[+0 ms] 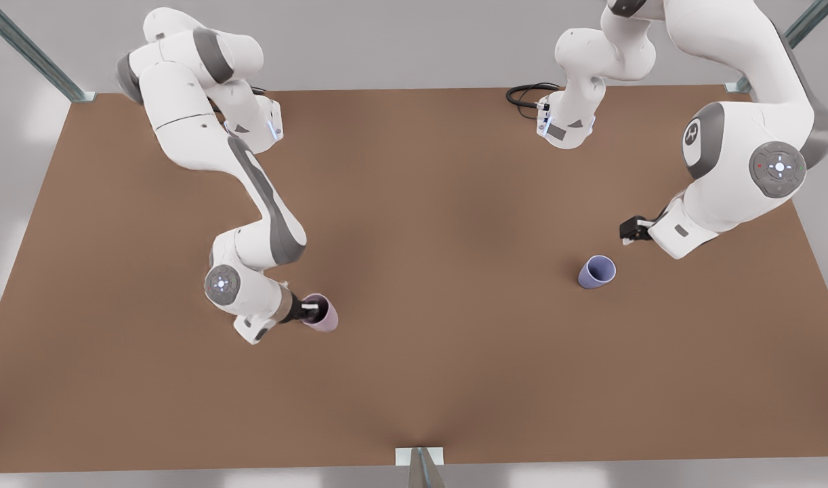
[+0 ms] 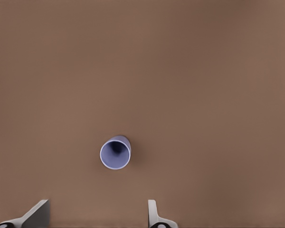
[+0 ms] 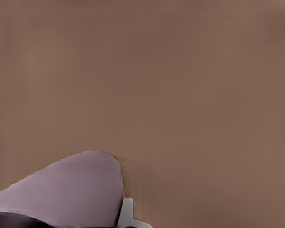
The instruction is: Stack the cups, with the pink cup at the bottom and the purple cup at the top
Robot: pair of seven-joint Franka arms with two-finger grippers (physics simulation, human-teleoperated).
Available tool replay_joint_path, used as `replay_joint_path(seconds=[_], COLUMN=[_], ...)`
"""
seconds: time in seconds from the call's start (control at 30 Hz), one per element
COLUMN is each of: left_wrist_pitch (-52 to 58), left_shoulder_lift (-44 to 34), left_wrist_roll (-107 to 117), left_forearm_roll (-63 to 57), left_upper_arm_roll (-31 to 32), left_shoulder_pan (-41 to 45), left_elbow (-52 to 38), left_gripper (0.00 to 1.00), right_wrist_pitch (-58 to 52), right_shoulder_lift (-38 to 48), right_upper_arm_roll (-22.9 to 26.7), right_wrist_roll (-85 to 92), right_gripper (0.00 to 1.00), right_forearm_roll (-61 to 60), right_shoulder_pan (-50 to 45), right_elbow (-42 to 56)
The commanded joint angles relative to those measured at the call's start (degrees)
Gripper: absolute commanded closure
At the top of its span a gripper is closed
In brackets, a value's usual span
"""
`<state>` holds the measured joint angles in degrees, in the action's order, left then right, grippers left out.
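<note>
The pink cup point(image 1: 323, 314) is held above the brown table point(image 1: 421, 285) at the front view's left. My right gripper point(image 1: 310, 310) reaches over its rim and is shut on the cup's wall. In the right wrist view the pink cup point(image 3: 66, 190) sits close up, with one fingertip point(image 3: 126, 213) pressed against its outer side and the other hidden. The purple cup point(image 1: 596, 272) stands upright and alone at the front view's right. My left gripper point(image 1: 632, 230) hovers open a little behind and to the right of it. The left wrist view looks down into the purple cup point(image 2: 115, 153), just beyond the spread fingers point(image 2: 153, 213).
Metal frame posts stand at the table's back corners point(image 1: 68, 88) and at the middle of its front edge point(image 1: 419, 464). A black cable point(image 1: 526, 95) loops by the far arm base. Bare tabletop lies between the two cups.
</note>
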<state>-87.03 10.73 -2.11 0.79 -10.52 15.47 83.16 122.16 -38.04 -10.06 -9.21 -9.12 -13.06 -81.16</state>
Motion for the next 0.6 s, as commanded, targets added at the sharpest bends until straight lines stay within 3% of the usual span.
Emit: replay_joint_path(seconds=[0.0, 0.03, 0.07, 0.13, 0.23, 0.33, 0.57], left_wrist_pitch=[1.2, 1.2, 1.2, 1.2, 1.2, 1.2, 0.7], left_shoulder_lift=[0.0, 0.0, 0.0, 0.2, 0.3, 0.4, 1.1], left_wrist_roll=[-0.3, -0.3, -0.3, -0.3, -0.4, -0.4, -0.3], left_forearm_roll=[-0.1, 0.0, 0.0, 0.0, 0.0, 0.0, 0.0], left_upper_arm_roll=[0.0, 0.0, 0.0, 0.0, 0.1, 0.1, 0.0], left_shoulder_pan=[0.1, 0.1, 0.1, 0.1, 0.1, 0.1, 0.1], left_elbow=[0.0, -0.1, -0.1, -0.1, -0.1, -0.3, -0.3], left_gripper=[0.00, 0.00, 0.00, 0.00, 0.00, 0.00, 0.00], right_wrist_pitch=[-5.7, -6.1, -11.2, -9.5, -2.8, -3.2, 5.6], right_shoulder_lift=[-5.4, -8.7, -16.2, -22.7, -24.1, -24.2, -28.5], right_upper_arm_roll=[0.0, 0.2, 0.5, 0.1, -2.0, -1.8, 2.3], right_wrist_roll=[-13.5, -20.1, -27.9, -40.0, -52.2, -59.8, -60.6], right_gripper=[0.79, 0.79, 0.79, 0.79, 0.79, 0.79, 0.79], right_forearm_roll=[0.5, 0.6, 0.6, 0.4, 0.2, 0.3, 0.5], right_shoulder_pan=[-4.9, -7.2, -10.5, -14.4, -19.7, -24.6, -27.1], right_elbow=[10.5, 16.0, 29.5, 38.0, 39.4, 39.3, 39.2])
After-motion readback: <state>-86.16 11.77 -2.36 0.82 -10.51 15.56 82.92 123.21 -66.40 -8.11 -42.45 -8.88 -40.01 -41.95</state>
